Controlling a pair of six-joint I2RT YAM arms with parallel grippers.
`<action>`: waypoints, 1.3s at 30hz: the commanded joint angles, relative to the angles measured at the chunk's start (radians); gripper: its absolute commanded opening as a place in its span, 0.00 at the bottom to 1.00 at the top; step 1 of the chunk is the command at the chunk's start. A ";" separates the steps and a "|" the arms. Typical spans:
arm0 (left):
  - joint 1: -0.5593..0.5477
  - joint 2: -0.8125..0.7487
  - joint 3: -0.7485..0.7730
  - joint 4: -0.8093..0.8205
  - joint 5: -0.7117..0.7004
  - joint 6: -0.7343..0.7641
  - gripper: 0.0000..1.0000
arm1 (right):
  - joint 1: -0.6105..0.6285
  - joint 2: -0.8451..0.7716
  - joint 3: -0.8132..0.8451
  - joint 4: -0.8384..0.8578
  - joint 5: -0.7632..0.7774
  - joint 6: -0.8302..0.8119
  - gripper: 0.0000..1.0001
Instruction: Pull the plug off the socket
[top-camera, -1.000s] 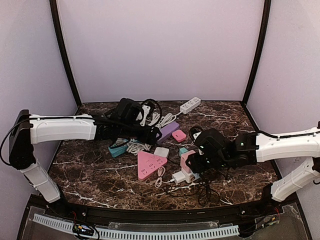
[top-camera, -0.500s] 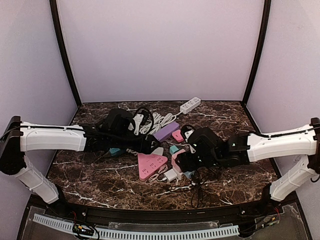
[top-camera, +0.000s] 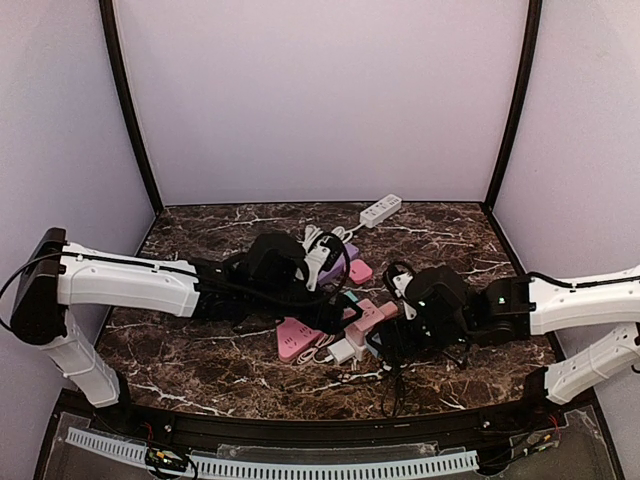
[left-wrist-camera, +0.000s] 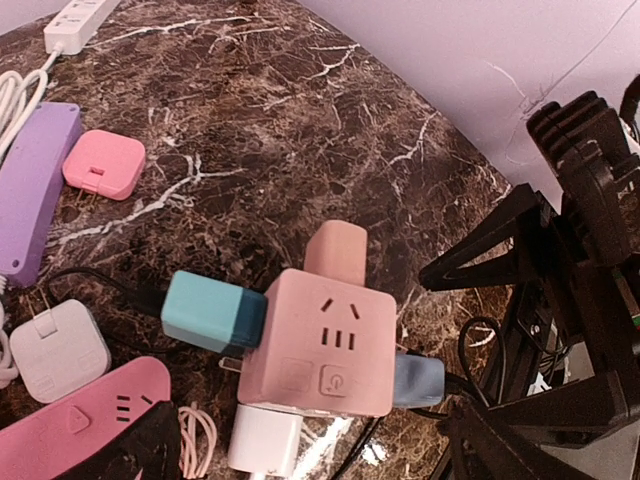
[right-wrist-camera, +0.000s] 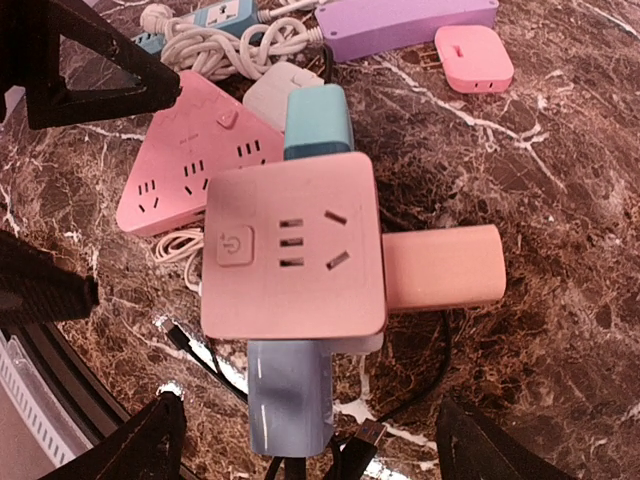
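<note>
A pink cube socket (top-camera: 362, 322) lies on the marble table. It shows in the left wrist view (left-wrist-camera: 320, 345) and the right wrist view (right-wrist-camera: 292, 245). Plugged into its sides are a teal plug (left-wrist-camera: 212, 311), a salmon plug (right-wrist-camera: 440, 267), a blue-grey plug (right-wrist-camera: 289, 393) and a white plug (left-wrist-camera: 264, 440). My left gripper (top-camera: 335, 310) is open, just left of the cube, jaws spread at the white plug's side (left-wrist-camera: 320, 462). My right gripper (top-camera: 397, 335) is open, just right of the cube. The blue-grey plug lies between its fingers without touching them (right-wrist-camera: 320, 452).
A pink triangular power strip (top-camera: 297, 338) lies left of the cube, a white adapter (left-wrist-camera: 58, 350) beside it. A purple strip (top-camera: 338, 258), a small pink adapter (top-camera: 360, 271), coiled white cables and a white strip (top-camera: 380, 210) lie behind. Black cables (top-camera: 400, 375) trail in front.
My left gripper has moved right and nearer, from the cable pile to the cube's left side. My right gripper has barely moved. The cube shifted slightly.
</note>
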 joint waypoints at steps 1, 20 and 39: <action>-0.031 0.048 0.049 -0.035 -0.054 0.024 0.92 | 0.023 -0.012 -0.038 -0.019 -0.023 0.027 0.84; -0.077 0.175 0.177 -0.166 -0.146 0.085 0.89 | 0.034 0.093 -0.017 0.036 0.058 0.026 0.67; -0.086 0.204 0.201 -0.193 -0.155 0.125 0.76 | 0.035 0.116 -0.021 0.061 0.063 0.031 0.53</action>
